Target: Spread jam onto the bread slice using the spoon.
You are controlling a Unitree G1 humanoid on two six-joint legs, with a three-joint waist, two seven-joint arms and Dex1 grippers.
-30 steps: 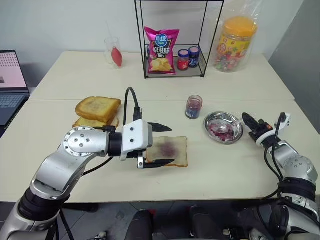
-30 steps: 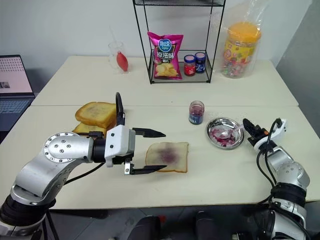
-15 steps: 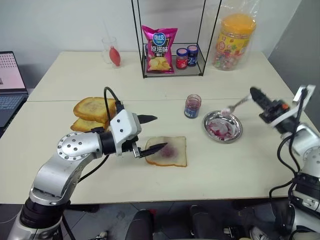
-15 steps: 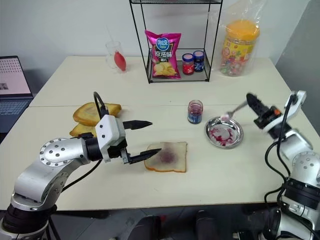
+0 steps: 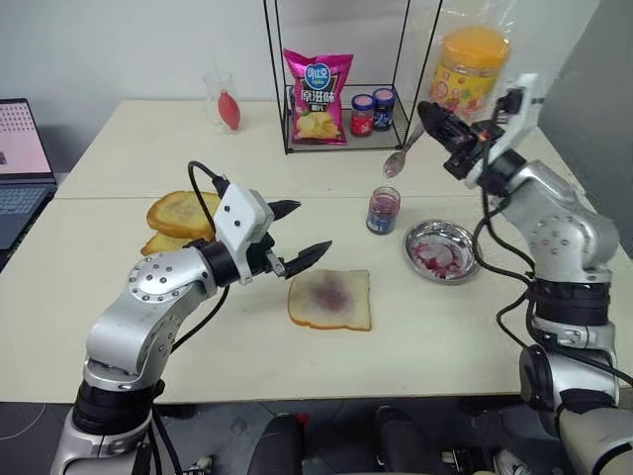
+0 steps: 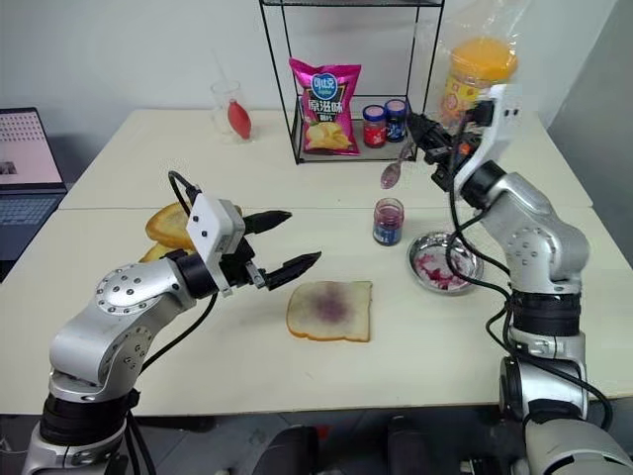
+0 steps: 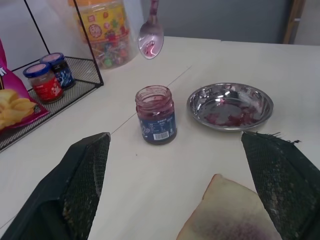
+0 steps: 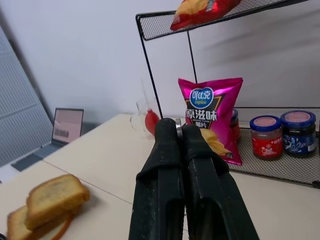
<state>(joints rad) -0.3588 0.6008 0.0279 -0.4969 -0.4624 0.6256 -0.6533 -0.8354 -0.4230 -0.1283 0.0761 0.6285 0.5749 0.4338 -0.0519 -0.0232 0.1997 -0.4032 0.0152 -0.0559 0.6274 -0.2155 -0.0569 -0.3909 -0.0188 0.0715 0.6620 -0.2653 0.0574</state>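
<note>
The bread slice (image 5: 329,300), pale with a purple smear at its centre, lies flat near the table's front middle. The jam jar (image 5: 382,211) stands lidless just behind it, beside a round steel dish (image 5: 442,251) smeared with jam. My right gripper (image 5: 427,114) is raised above the table behind the jar and is shut on the spoon (image 5: 401,156). The spoon's bowl hangs down above the jar and carries traces of jam. My left gripper (image 5: 313,226) hovers open and holds nothing, just left of the bread and above the table.
Toasted slices (image 5: 191,214) are stacked at the left. A wire rack (image 5: 280,89) at the back holds a chips bag (image 5: 318,96) and two labelled jars (image 5: 373,111). A candy jar (image 5: 473,74) stands beside it. A glass (image 5: 222,101) and a laptop (image 5: 20,163) sit farther left.
My right arm lifted the spoon out of the steel dish and swung it up and left to above the jam jar. My left gripper rolled and drew back from the bread's left edge.
</note>
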